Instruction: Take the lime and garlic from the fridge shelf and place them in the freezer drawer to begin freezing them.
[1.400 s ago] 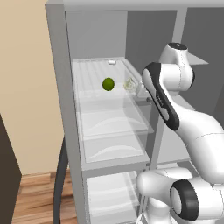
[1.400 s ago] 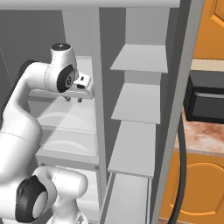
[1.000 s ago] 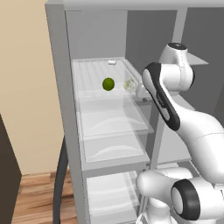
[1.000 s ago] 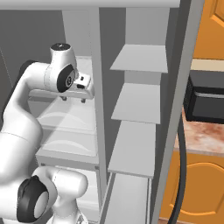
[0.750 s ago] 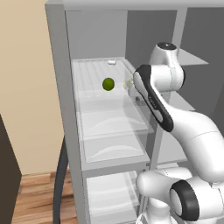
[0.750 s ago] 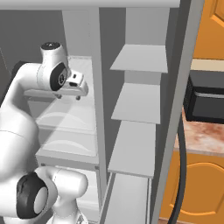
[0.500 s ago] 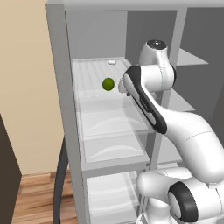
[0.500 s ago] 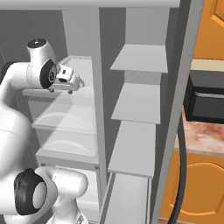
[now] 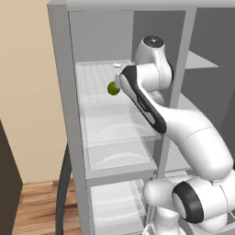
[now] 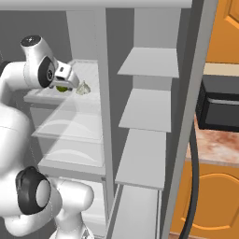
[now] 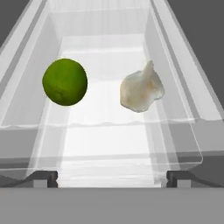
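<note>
The lime (image 11: pixel 64 82) is a yellowish-green ball lying on the ribbed fridge shelf (image 11: pixel 103 54), left of the pale lumpy garlic (image 11: pixel 141 92) in the hand view. My gripper (image 11: pixel 111 178) is open, its fingertips (image 11: pixel 43 177) spread wide at the shelf's near edge, short of both and holding nothing. From the left base view the lime (image 9: pixel 112 88) peeks out beside my forearm on the shelf (image 9: pixel 94 75), and the arm hides the garlic. In the right base view the garlic (image 10: pixel 83 88) sits just right of my hand (image 10: pixel 66 76), with the lime (image 10: pixel 60 88) half hidden under it.
Plainer panels with curved streaks (image 9: pixel 117 133) lie below the shelf. The fridge's left wall (image 9: pixel 62 92) and centre post (image 10: pixel 103 93) bound the compartment. Grey shelves (image 10: pixel 144 109) stand to the right. A dark appliance (image 10: pixel 219 109) sits on the counter.
The arm has swung left and forward into the fridge, bringing the hand up to the shelf in front of the lime and garlic. Neither of them has moved.
</note>
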Controlling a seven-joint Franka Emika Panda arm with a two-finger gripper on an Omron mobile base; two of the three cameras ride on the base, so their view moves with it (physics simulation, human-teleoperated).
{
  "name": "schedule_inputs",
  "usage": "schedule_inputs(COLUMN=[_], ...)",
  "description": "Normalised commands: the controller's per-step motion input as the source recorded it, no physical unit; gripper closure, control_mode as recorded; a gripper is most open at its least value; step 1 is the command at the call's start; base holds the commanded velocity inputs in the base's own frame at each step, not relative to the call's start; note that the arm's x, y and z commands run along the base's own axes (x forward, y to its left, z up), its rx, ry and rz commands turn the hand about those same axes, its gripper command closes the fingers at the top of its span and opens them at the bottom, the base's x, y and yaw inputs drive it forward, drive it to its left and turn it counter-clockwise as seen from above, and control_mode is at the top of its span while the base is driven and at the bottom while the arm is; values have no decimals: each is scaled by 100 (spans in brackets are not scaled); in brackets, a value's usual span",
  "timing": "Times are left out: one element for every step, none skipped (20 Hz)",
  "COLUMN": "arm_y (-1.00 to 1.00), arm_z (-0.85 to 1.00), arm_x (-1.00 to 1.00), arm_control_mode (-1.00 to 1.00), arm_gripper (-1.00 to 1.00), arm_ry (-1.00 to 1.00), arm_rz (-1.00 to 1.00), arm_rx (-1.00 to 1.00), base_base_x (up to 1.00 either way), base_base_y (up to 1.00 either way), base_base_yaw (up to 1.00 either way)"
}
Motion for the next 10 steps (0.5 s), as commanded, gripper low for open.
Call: schedule_inputs(arm_y=[16, 16, 17, 21, 29, 36, 44, 46, 40, 36], arm_z=[0, 0, 0, 0, 0, 0, -7, -11, -18, -19], arm_x=[56, 60, 61, 57, 55, 50, 50, 51, 54, 54], arm_control_mode=[-100, -100, -100, -100, -100, -100, -100, -100, -100, -100], arm_gripper=[-100, -100, -100, -100, -100, -100, -100, -100, -100, -100], arm_ry=[0, 0, 1, 1, 1, 0, 0, 0, 0, 0], arm_rz=[-3, -3, -4, -5, -7, -9, -11, -12, -12, -12], arm_rx=[7, 6, 5, 5, 5, 4, 5, 6, 8, 10], base_base_x=[0, 0, 0, 0, 0, 0, 0, 0, 0, 0], base_base_y=[0, 0, 0, 0, 0, 0, 0, 0, 0, 0], base_base_yaw=[0, 0, 0, 0, 0, 0, 0, 0, 0, 0])
